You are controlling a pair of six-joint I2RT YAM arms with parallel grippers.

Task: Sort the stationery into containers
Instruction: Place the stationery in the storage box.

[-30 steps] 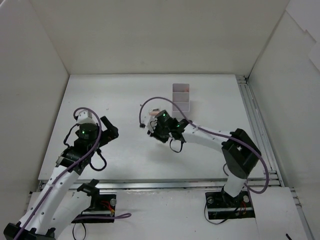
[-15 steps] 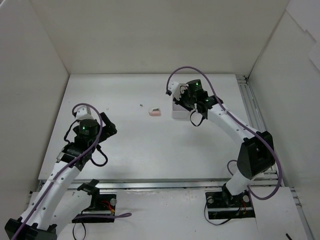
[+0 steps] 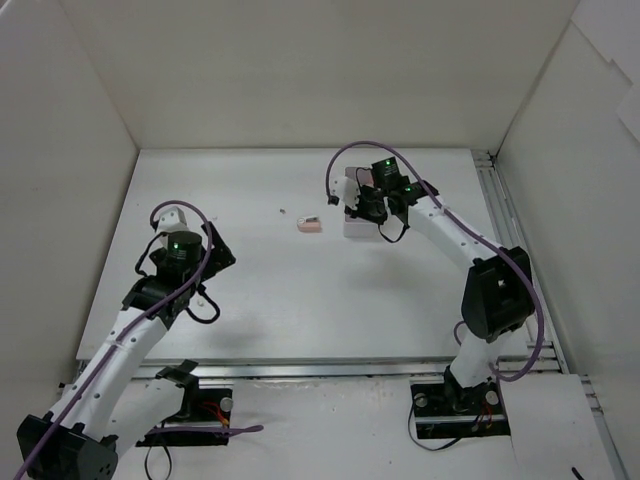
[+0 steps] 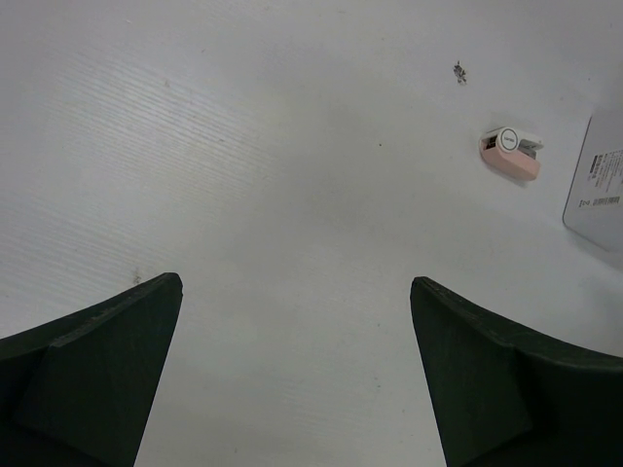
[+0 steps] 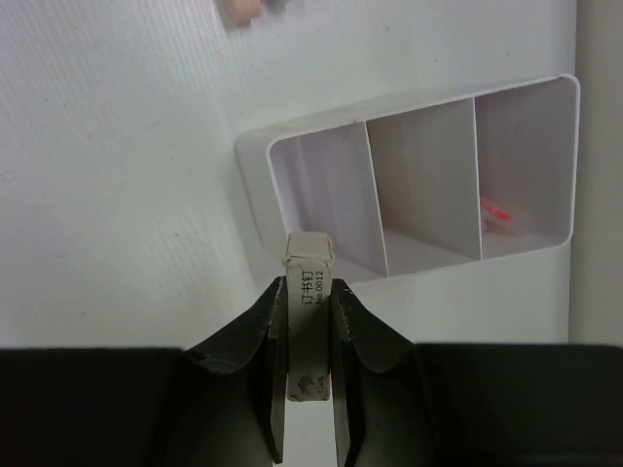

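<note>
Print "No 0012" marks the cream block (image 5: 309,292) pinched in right jaws; left jaws gape empty.

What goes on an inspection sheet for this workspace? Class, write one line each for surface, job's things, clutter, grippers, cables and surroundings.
Surface: white ribbed table.
Job's things: white three-compartment box; small red item in one end compartment; cream staple box held at the box's other end; small pink-and-white stapler loose on the table.
Clutter: one dark speck near the stapler.
Grippers: left gripper open, empty; right gripper shut on the staple box.
Cables: purple cables looped along both arms.
Surroundings: white walls on three sides; metal rail along the table's right edge.
</note>
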